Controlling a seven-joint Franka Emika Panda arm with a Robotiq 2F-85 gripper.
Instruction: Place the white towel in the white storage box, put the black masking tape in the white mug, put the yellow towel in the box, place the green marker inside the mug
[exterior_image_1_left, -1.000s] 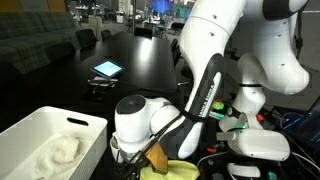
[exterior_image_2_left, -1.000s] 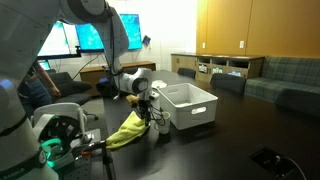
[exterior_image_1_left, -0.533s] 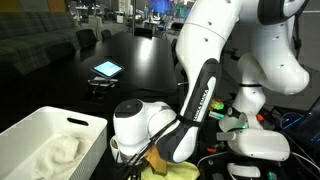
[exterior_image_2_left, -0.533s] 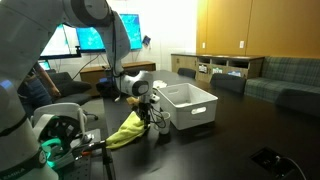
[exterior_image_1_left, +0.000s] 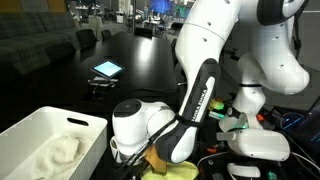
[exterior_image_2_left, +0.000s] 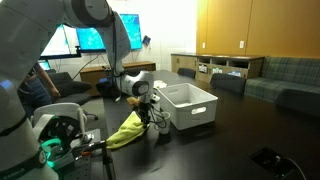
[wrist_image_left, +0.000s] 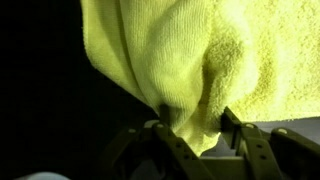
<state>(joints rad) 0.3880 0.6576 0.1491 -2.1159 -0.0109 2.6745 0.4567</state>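
My gripper (wrist_image_left: 192, 125) is part open around a fold of the yellow towel (wrist_image_left: 190, 60), which fills the wrist view. In an exterior view the yellow towel (exterior_image_2_left: 126, 131) lies on the black table with the gripper down at its end, just beside the white storage box (exterior_image_2_left: 190, 106). The white towel (exterior_image_1_left: 55, 152) lies inside the white storage box (exterior_image_1_left: 30, 130). The yellow towel (exterior_image_1_left: 165, 167) shows under the wrist at the bottom edge. The black masking tape and green marker are not in view.
A tablet (exterior_image_1_left: 106, 69) lies on the black table further back. My own base with green lights (exterior_image_2_left: 55, 150) stands at the near corner. Chairs and a cabinet stand in the background.
The wrist has moved slightly down. The gripper has begun to close on the yellow towel.
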